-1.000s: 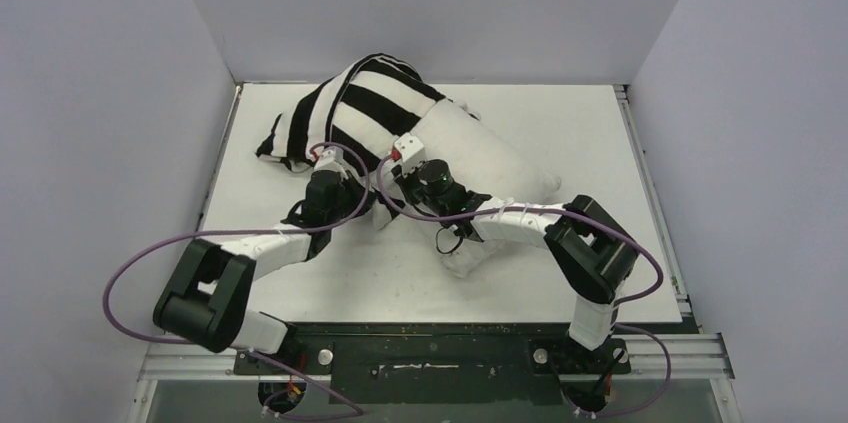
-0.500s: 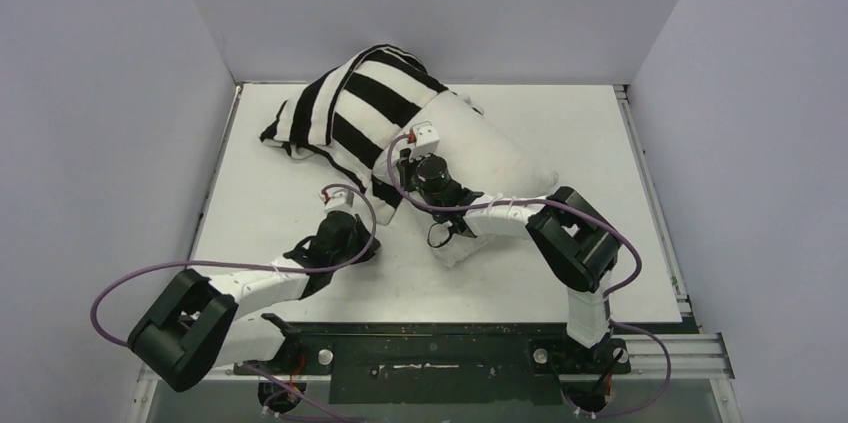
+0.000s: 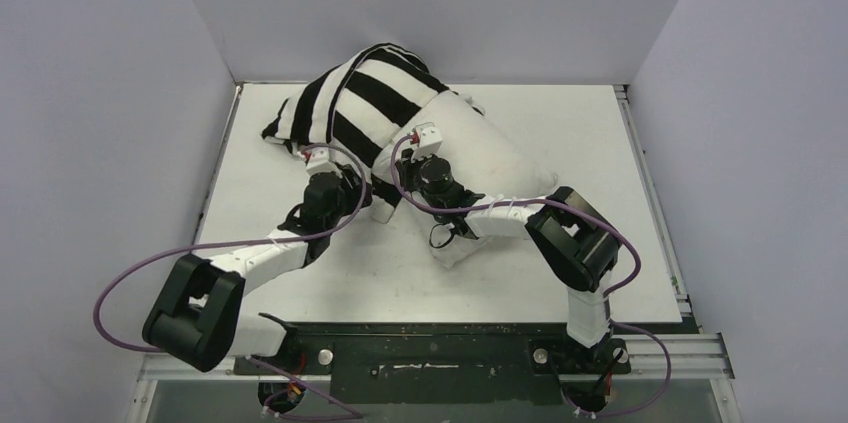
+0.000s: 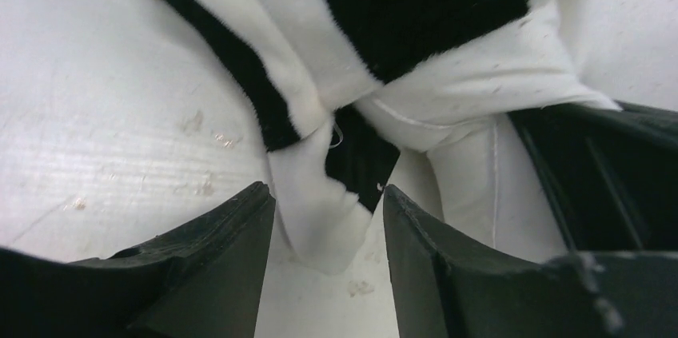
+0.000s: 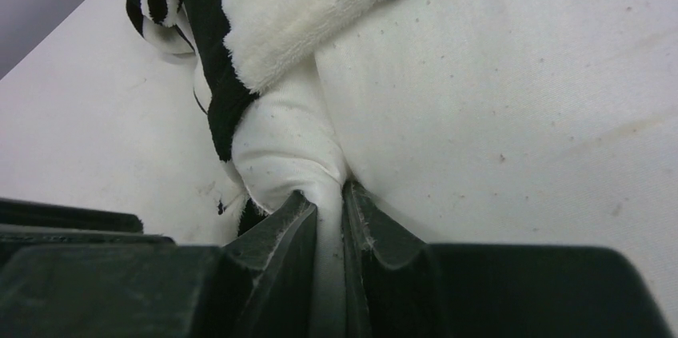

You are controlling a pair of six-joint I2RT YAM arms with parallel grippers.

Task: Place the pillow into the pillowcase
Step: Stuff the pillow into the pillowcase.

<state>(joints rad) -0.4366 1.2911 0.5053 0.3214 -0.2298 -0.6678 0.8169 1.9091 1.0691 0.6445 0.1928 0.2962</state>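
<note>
- Top external view has the left arm up against the pillowcase again. Half a second ago it had drawn back toward the near side of the bench.
- On the left gripper, the jaws were pressed together during that retreat and now stand spread.
- I read this as a release followed by a fresh reach. The left side is lining up a new hold on the open hem so the case can be drawn further along.
- The pillow lies slantwise across the middle of the bench. Its far-left part is inside the striped case and its near-right part is bare, so the job looks partly done.
- Left wrist view: a loose white flap of the hem hangs down between the spread jaws and is not yet pinched.
- On the right gripper, the jaws are nearly together. They pinch a fold of off-white pillow fabric just under the striped hem, much as they did a second ago.
</note>
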